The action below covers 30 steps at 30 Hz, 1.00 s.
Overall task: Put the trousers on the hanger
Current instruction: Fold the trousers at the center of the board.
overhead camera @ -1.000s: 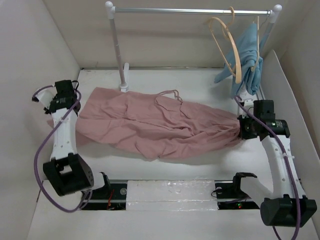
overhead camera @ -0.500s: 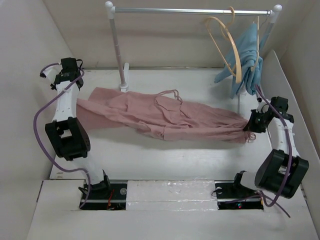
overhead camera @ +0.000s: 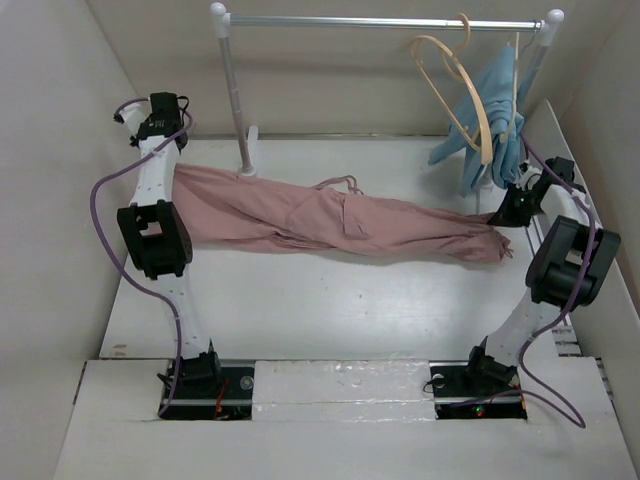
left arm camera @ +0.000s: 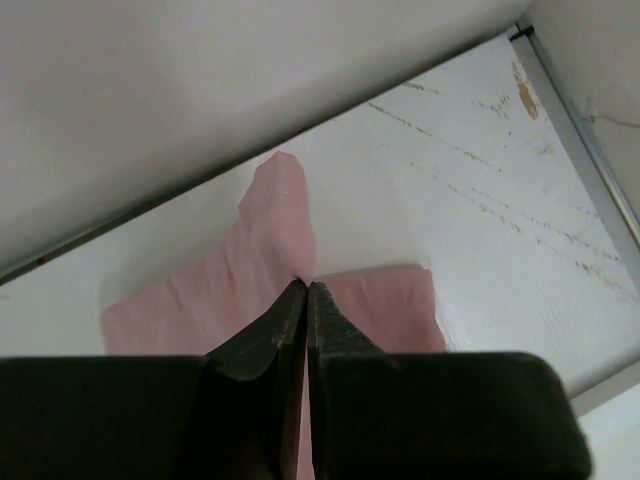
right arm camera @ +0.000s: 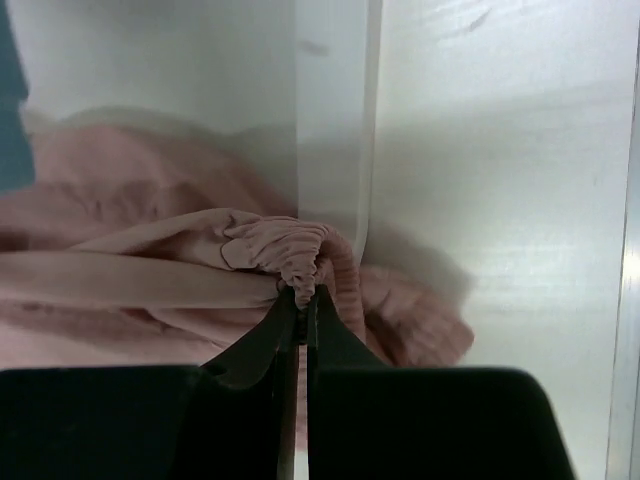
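The dusty-pink trousers [overhead camera: 340, 215] are stretched in a long narrow band across the table between my two grippers, with a drawstring loop showing at the band's middle. My left gripper [overhead camera: 172, 168] is shut on a flat edge of the pink cloth [left arm camera: 270, 250] at the far left. My right gripper [overhead camera: 510, 214] is shut on a gathered, elastic edge of the trousers [right arm camera: 290, 245] at the far right. The pale tan wooden hanger [overhead camera: 455, 85] hangs empty on the rail, above and behind the right end of the trousers.
A clothes rail [overhead camera: 385, 21] spans the back on two white posts [overhead camera: 235, 100]; the right post [right arm camera: 335, 120] stands just behind my right gripper. A light-blue garment [overhead camera: 495, 110] hangs on another hanger beside the tan one. Walls close in on both sides.
Both arms have swung outward and toward the back, drawing their ends of the trousers along. The cloth has gone from a wide spread heap to a taut narrow band.
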### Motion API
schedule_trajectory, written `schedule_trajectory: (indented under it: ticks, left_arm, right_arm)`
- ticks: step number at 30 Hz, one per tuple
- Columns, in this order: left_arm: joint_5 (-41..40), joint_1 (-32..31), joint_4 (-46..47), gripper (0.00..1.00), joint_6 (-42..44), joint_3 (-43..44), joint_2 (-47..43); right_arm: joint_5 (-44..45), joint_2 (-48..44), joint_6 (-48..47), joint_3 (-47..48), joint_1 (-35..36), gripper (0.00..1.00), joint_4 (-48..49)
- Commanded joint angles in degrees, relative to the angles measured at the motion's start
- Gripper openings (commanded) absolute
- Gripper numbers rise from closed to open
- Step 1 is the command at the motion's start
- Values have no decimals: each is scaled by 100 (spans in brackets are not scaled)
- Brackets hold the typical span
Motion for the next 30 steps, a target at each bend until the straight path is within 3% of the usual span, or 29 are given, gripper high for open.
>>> schedule_trajectory:
  ticks: [1,2,4,5,7,8,9,11,12,14,16,17,20,21,22,23,24,26,27,28,29,30]
  left_arm:
    - [151,-10,320,0,457,558,328]
    - [178,-10,321,0,545,698,521]
    - [195,-80,365,0,624,734,663]
    - [265,-80,409,10,694,734,742]
    - [467,-133,418,30,783,682,725]
    - [512,-133,444,59,818,525,603]
    - [512,-133,453,72,862,428,497]
    - [433,-133,444,88,818,-175,-36]
    - [398,-133,618,88,757,-510,-310]
    - [564,-133,900,88,520,-1371,-1316]
    - [993,-63,1366,87,318,-2855,-2066]
    - [1065,103,1428,83,-40,-3295,-2757]
    - [1715,463,1990,76,-332,-5419,-3858]
    - [1951,569,2148,74,-351,-5679,-4002]
    - [2397,666,2176,74,-368,-5908,-4117]
    - [2541,745,2211,73,-368,-6215,-4196]
    - [2673,798,2246,74,-334,-6305,-4180]
    - [2788,799,2229,75,-289,-6384,-4075]
    - [2936,799,2324,76,-272,-6472,-3978]
    - [2999,799,2325,76,-298,-6473,-3977]
    - [3034,799,2343,77,-350,-6473,-3821]
    - [3104,799,2439,77,-394,-6481,-3741]
  right_arm:
    - [79,487,62,843,-100,0,392]
    - [105,785,106,959,-100,0,418]
    - [53,1076,211,1136,-100,14,445]
    - [-43,1217,247,1241,-152,19,471]
    - [-471,1307,448,1085,-214,45,1005]
    - [-605,1245,458,866,-214,57,1225]
    - [-641,1053,449,803,-214,80,1445]
    - [-598,815,371,794,-214,91,1386]
    - [-589,666,292,750,-153,97,1264]
    - [-510,-9,220,496,-100,98,1332]
    - [-466,-894,352,-232,101,98,1613]
    - [-414,-1195,387,-504,189,98,1692]
    - [-176,-2327,449,-1682,786,88,1991]
    - [-176,-2558,449,-1981,936,53,2183]
    - [-324,-2770,675,-2549,1207,23,2290]
    - [-403,-3146,730,-2790,1331,5,2360]
    - [-465,-3306,739,-2992,1428,0,2405]
    - [-615,-3597,573,-3379,1691,0,2388]
    - [-676,-3781,233,-3451,1754,16,2161]
    - [-694,-3826,21,-3452,1755,16,1941]
    - [-668,-3861,-147,-3417,1755,25,1722]
    - [-633,-3931,-305,-3408,1755,42,1406]
